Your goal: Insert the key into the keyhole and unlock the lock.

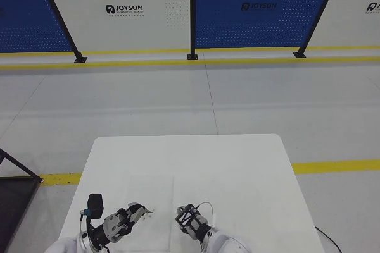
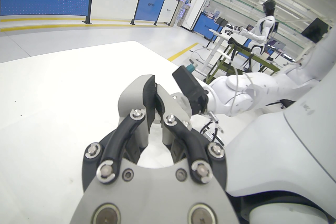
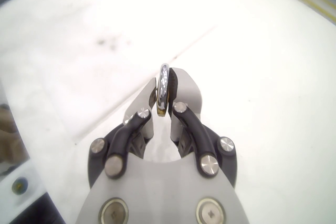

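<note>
My right gripper [image 3: 165, 78] is shut on a padlock [image 3: 162, 89]. Its chrome shackle stands edge-on between the pads, and a brass-coloured body shows just below. In the top view this gripper [image 1: 185, 216] hovers low over the table's near edge. My left gripper [image 2: 153, 83] has its black pads pressed together. From above, the left gripper [image 1: 141, 212] lies a short way to the left of the right one, pointing toward it. A thin dark sliver that looks like the key [image 1: 150, 212] pokes out of its tips. The keyhole is hidden.
The white table [image 1: 190, 164] stretches away bare in front of both grippers. A faint seam [image 3: 194, 38] runs across it near the right gripper. A black frame [image 1: 9, 167] stands off the table's left side. Blue and white barrier panels [image 1: 253, 19] line the far floor.
</note>
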You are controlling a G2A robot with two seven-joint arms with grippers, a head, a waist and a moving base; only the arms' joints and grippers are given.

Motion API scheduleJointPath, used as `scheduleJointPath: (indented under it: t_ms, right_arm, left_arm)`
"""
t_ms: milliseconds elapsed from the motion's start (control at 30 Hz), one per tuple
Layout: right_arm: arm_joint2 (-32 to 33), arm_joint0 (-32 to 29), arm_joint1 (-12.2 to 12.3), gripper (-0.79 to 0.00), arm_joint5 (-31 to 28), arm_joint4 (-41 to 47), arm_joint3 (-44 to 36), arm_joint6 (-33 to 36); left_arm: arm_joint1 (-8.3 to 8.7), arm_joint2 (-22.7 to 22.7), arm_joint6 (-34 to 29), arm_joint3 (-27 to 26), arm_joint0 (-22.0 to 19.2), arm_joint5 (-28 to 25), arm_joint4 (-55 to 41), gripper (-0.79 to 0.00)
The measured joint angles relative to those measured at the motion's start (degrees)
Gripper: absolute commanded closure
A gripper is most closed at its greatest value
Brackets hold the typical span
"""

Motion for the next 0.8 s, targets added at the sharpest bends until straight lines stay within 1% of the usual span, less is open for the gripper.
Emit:
scheduleJointPath:
  t_ms: [367,533,667,800]
  right_arm:
    - [9.56,-7.22,2.87,0.0,-8.51,6.01,-10.74,-10.53]
    - [12.46,-8.65,3.56,0.0,-11.84,9.5,-14.06,-12.08]
    - [13.42,-9.11,3.8,0.0,-14.73,13.11,-15.4,-13.48]
    - [14.18,-8.64,3.87,0.0,-19.41,20.83,-15.27,-14.06]
  left_arm:
    - [0.0,0.0,0.0,0.0,0.0,0.0,0.0,0.0]
    - [0.0,0.0,0.0,0.0,0.0,0.0,0.0,0.0]
    - [0.0,0.0,0.0,0.0,0.0,0.0,0.0,0.0]
    - [-0.01,0.02,0.0,-0.03,-0.04,0.04,-0.03,0.0]
